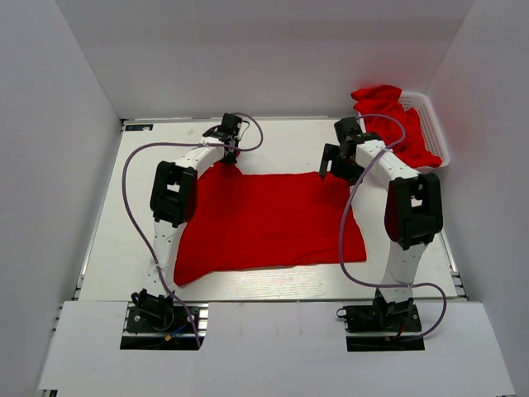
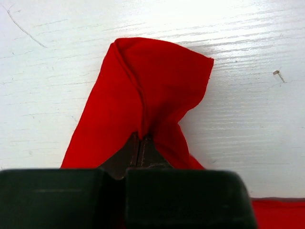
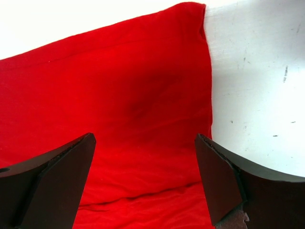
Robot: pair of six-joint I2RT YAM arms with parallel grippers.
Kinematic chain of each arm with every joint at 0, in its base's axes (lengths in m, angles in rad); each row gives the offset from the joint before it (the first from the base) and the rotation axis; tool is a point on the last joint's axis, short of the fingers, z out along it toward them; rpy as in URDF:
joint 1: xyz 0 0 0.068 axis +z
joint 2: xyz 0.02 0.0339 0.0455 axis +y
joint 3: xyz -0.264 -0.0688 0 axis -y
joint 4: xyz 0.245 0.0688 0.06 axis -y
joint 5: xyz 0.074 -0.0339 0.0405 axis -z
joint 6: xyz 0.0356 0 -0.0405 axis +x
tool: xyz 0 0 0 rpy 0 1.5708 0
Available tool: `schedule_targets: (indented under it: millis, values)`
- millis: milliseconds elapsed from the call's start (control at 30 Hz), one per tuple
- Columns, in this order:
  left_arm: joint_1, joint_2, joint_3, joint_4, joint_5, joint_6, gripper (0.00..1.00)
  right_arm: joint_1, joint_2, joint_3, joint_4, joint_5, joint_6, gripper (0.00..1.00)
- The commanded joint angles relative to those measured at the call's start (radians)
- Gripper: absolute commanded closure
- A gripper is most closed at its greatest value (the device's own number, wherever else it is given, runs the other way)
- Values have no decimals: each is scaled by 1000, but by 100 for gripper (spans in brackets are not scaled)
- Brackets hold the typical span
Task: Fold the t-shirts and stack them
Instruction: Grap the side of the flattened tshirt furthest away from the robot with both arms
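**A:** What is the table (image 1: 281, 139) like?

**B:** White painted board with the grain running across it. Beyond the left hand (image 2: 140, 148) and off to its left there is a thin scratch (image 2: 24, 28). Off to that hand's right there is a small dark chip (image 2: 276, 74).

**A:** And around it?

**B:** Plain white all round. The back wall (image 1: 264, 58) stands close beyond both hands. The left wall (image 1: 50, 165) is well outside the left hand, and the right wall (image 1: 488, 149) is outside the right hand (image 3: 144, 136). Behind both hands a white panel (image 1: 273, 347) covers the near edge.

**A:** Light?

**B:** Bright and even, with soft shadows.
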Motion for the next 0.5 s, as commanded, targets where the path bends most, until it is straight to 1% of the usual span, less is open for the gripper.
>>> schedule_targets:
  millis: [0, 200, 300, 467]
  values:
    - [6, -81, -7, 10, 13, -12, 100, -3, 15, 38, -9, 43, 7, 10]
    - [6, -110, -3, -2, -25, -12, 100, 0, 55, 82, 15, 32, 8, 10]
    - [6, -120, -3, -2, -34, -3, 100, -1, 98, 134, 24, 43, 7, 10]
    - [6, -129, -3, -11, -56, 8, 100, -1, 175, 229, 29, 112, 37, 10]
